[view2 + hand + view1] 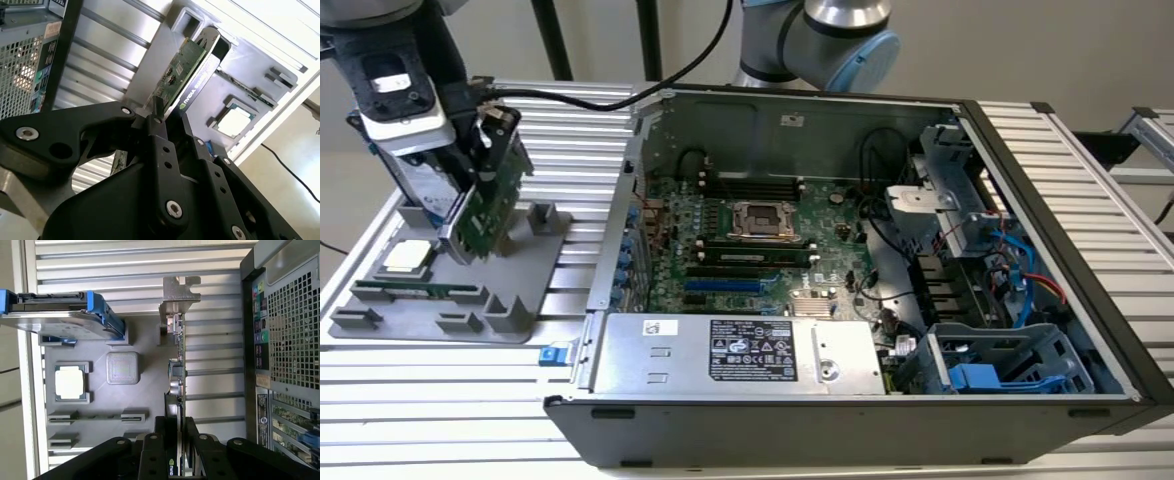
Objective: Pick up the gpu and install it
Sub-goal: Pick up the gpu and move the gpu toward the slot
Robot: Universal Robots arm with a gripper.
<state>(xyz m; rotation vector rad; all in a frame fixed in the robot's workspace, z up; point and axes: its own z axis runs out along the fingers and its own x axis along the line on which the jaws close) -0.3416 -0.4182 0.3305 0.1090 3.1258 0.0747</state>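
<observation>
Status: grasp done, install not yet done. The gripper (172, 125) was found shut down on the gpu (182, 70), with the fingers (161, 150) clamped narrow on the middle of the card, one on each face. The card was held on edge and ran out beyond the fingertips toward the grey fixture tray (520, 270). Its silver bracket (179, 292) was at one end. Whether that end was clear of the tray's slot could not be told. The hard drive (60, 315), CPU (70, 382) and memory stick (414, 292) were seen on the tray off to one side of the fingers, untouched. The open computer case (854, 430) was well apart from the fingers, and no card was seen seated on its motherboard (814, 215). Pickup was judged secured and seating wholly outstanding.
</observation>
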